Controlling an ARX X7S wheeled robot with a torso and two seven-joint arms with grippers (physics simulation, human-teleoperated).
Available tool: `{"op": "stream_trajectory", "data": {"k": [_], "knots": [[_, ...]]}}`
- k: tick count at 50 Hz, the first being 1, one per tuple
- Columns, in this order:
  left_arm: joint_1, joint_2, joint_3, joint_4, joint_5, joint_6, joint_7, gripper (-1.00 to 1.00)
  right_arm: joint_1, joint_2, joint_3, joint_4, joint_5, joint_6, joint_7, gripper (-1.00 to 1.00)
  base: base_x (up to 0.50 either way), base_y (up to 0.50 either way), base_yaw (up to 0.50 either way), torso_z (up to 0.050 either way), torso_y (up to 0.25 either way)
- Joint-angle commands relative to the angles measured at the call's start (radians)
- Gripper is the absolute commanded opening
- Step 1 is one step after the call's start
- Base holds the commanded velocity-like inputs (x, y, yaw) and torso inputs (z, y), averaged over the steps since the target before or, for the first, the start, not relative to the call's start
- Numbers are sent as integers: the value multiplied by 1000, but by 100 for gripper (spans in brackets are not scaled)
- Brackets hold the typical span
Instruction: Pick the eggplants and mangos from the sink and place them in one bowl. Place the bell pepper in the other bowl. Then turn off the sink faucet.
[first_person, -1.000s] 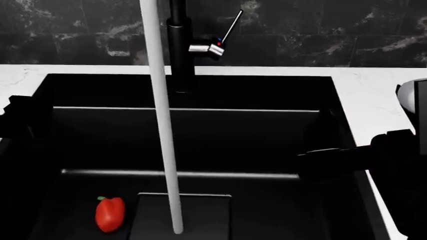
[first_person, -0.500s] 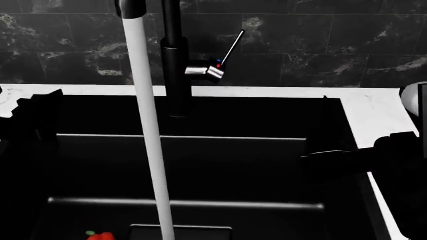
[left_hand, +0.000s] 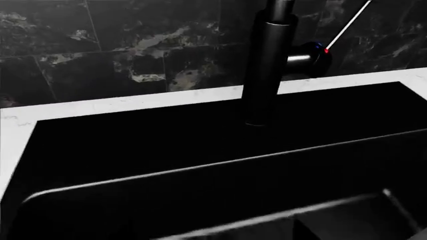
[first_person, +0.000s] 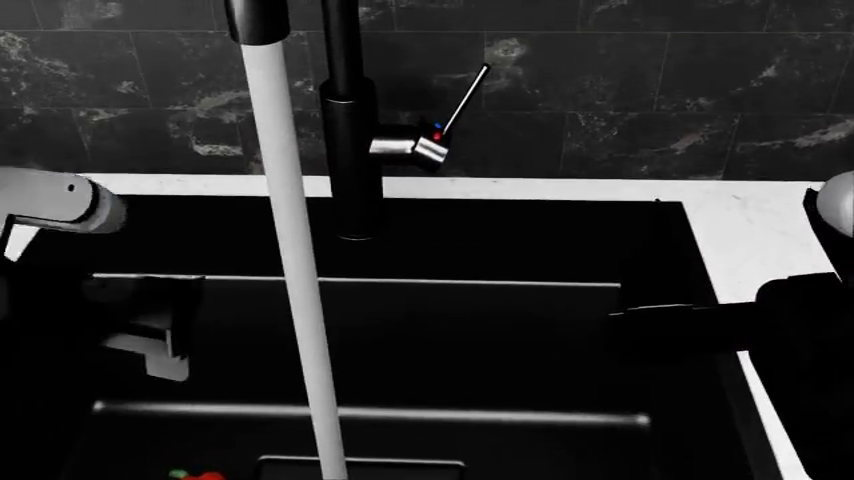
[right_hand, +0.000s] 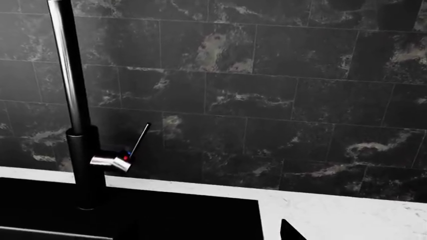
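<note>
One bell pepper (first_person: 200, 475) barely peeks up from the sink (first_person: 467, 330) bottom, water (first_person: 287, 260) running off the faucet (first_person: 350, 130). Can't tell either hand's grip, left (first_person: 154, 335) or right (first_person: 667, 322).

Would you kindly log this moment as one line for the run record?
water: running | faucet lever: untouched | pepper: in sink, at frame edge | left claw: over sink | right claw: at sink's right rim

In front of me is a wall (right_hand: 280, 95) of big dark tiles with pale cloudy marks. Below the wall runs a white counter (first_person: 761, 215) with faint grey lines. The light is dim.
</note>
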Motion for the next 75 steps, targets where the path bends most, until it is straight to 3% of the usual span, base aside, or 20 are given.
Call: {"op": "stream_trajectory", "data": {"k": [1,5,13,22,38,52,66,75], "knots": [[-8,117,90,-222,-15,-72,-10,100,-29,-3,4,4,3,-20,0,100,0,0,0,0,0],[-7,132,159,-277,118,-27,56,100,-20,-9,3,4,2,-16,-3,100,0,0,0,0,0],[-5,190,162,-461,115,-20,68,100,20,-13,2,19,17,10,-4,100,0,0,0,0,0],[-9,247,204,-597,163,6,161,100,34,-18,-5,31,11,23,-16,100,0,0,0,0,0],[16,291,235,-696,172,-2,196,100,18,-7,-3,25,18,20,-15,100,0,0,0,0,0],[-35,415,329,-1021,314,106,353,100,5,-9,1,24,23,12,-11,100,0,0,0,0,0],[-16,443,351,-1110,348,144,379,100,-38,-26,0,29,-3,-25,-25,100,0,0,0,0,0],[-34,542,410,-1327,419,207,505,100,-9,-19,3,26,20,-2,-20,100,0,0,0,0,0]]}}
